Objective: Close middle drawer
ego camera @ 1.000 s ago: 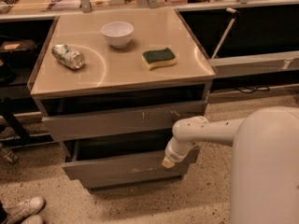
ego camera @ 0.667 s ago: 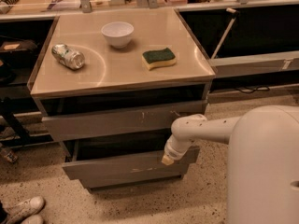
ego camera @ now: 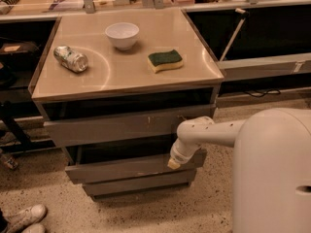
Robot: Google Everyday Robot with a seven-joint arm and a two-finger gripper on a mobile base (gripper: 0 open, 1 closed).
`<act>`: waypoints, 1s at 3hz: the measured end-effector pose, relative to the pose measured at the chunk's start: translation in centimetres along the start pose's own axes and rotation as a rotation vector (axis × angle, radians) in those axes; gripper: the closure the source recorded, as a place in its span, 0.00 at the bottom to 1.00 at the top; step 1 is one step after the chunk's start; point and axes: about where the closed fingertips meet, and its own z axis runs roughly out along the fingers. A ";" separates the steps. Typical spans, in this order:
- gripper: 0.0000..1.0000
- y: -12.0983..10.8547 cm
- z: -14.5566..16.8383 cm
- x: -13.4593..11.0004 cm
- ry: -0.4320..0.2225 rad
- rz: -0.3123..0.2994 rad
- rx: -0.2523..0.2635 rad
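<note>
The middle drawer (ego camera: 121, 169) is a wide grey box with a plain flat front. It stands pulled out partway from the cabinet, with its dark interior (ego camera: 121, 150) showing above the front panel. My gripper (ego camera: 173, 163) is at the end of the white arm (ego camera: 204, 132), which reaches in from the right. It rests against the upper right part of that drawer's front panel.
The top drawer (ego camera: 126, 126), with pale marks, also stands out, above the middle one. A narrower bottom drawer front (ego camera: 138, 184) sits below. On the cabinet top (ego camera: 121, 74) are a white bowl (ego camera: 122, 34), a crushed can (ego camera: 71, 58) and a green sponge (ego camera: 165, 60). White shoes (ego camera: 24, 217) are at bottom left.
My gripper has edged slightly toward the cabinet with the middle drawer's front. The drawer has moved in a little.
</note>
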 end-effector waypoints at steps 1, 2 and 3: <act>0.58 0.0 0.0 0.0 0.000 0.000 0.000; 0.35 0.0 0.0 0.0 0.000 0.000 0.000; 0.12 0.0 0.0 0.0 0.000 0.000 0.000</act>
